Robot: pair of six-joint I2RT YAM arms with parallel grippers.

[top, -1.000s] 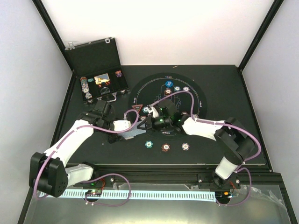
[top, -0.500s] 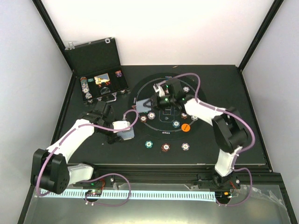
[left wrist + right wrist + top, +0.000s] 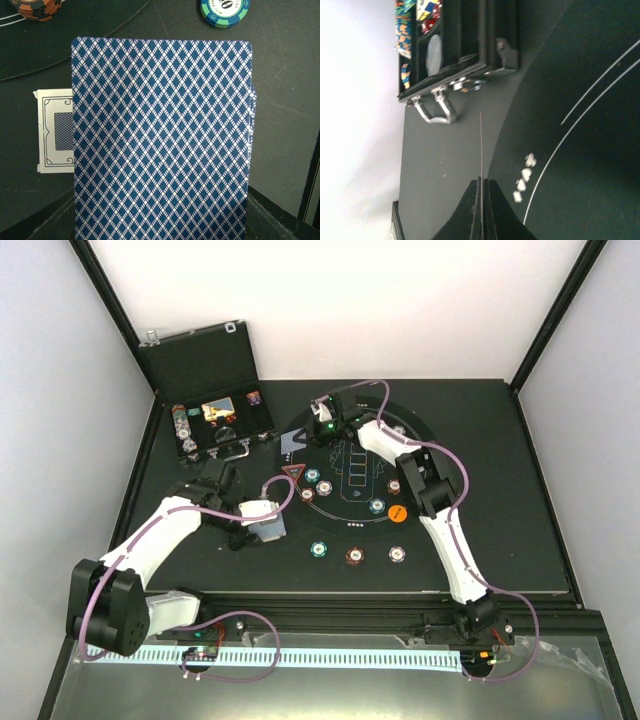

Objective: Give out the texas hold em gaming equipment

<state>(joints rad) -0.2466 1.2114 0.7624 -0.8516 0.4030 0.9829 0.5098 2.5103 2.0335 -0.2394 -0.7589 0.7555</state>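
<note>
From above, the open black case [image 3: 200, 362] stands at the desk's [image 3: 520, 500] far left corner, with stacked chips [image 3: 182, 426] in its left compartment. The round mat [image 3: 335, 510] carries the red triangle marker [image 3: 294, 474], a blue disc [image 3: 377, 506] and an orange disc [image 3: 397, 512]. A row of three chips [image 3: 354, 555] lies on the desk nearer the arms. The left end effector [image 3: 262, 522] hangs left of the mat. The right end effector [image 3: 315, 427] reaches over the mat's far left rim.

The left wrist view adds detail. That end effector is clamped on the deck of cards [image 3: 160, 140], whose blue diamond back fills the frame. A white-bordered card [image 3: 54, 131] lies flat beside it, and a teal chip [image 3: 225, 10] sits beyond.

In the right wrist view the fingers press together on a single card [image 3: 481, 145], seen edge-on and pointing toward the case.
</note>
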